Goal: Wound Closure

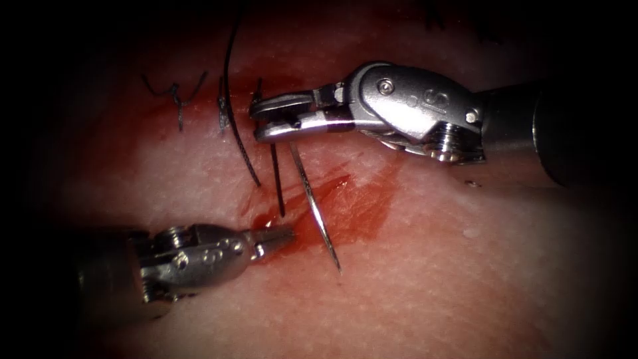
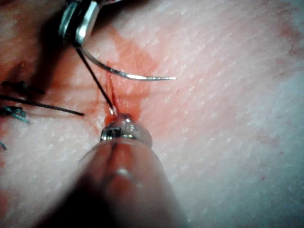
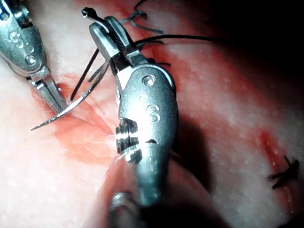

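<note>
Overhead, one needle in the clamped right tool — left tool closed, empty — two tools.

You have two tools in the field: the right tool, jaws clamped on the one needle near its thread end, and the left tool, jaws closed with nothing visibly held, tip at the cut. Count one tissue with one cut, one patch of red fluid, and one long thread running up from the needle. You can see at least two knotted stitches with cut ends.
</note>
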{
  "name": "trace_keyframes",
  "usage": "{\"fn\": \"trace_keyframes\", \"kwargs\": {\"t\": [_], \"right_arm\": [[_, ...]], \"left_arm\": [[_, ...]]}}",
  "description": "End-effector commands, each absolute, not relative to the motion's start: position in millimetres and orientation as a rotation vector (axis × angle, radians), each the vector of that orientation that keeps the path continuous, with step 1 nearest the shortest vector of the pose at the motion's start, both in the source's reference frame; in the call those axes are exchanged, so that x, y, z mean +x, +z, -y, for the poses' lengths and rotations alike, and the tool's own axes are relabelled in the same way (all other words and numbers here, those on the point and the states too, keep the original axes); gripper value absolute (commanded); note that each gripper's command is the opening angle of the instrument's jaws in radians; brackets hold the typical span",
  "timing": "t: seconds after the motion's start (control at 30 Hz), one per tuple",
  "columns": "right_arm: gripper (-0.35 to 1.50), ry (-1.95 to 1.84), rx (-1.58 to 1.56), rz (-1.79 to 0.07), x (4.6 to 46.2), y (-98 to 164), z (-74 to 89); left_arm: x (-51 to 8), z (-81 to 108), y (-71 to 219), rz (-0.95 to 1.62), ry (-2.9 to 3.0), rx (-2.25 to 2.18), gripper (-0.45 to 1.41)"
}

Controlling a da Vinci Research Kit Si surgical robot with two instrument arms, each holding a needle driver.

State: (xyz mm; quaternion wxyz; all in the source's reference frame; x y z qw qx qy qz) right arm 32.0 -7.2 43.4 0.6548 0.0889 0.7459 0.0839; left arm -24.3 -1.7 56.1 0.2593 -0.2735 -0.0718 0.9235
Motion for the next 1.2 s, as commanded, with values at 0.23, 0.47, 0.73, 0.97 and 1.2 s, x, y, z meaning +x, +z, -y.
{"fn": "trace_keyframes", "kwargs": {"t": [0.23,0.47,0.73,0.97,1.2], "right_arm": [[-0.35,0.151,0.153,-1.681,33.9,44.6,6.6],[-0.35,0.114,0.101,-1.675,34.7,44.8,6.6],[-0.35,-0.030,-0.133,-1.718,36.5,45.8,5.6],[-0.35,-0.136,-0.306,-1.875,36.7,45.4,5.8],[-0.35,-0.155,-0.333,-1.943,36.3,44.7,6.7]], "left_arm": [[-24.2,1.6,57.0,0.186,2.517,-0.606,-0.30],[-24.4,2.0,57.0,0.249,2.549,-0.511,-0.35],[-25.4,2.5,56.6,0.385,2.556,-0.513,0.39],[-25.5,2.8,56.5,0.426,2.536,-0.508,0.69],[-25.3,2.8,56.5,0.446,2.505,-0.502,0.83]]}}
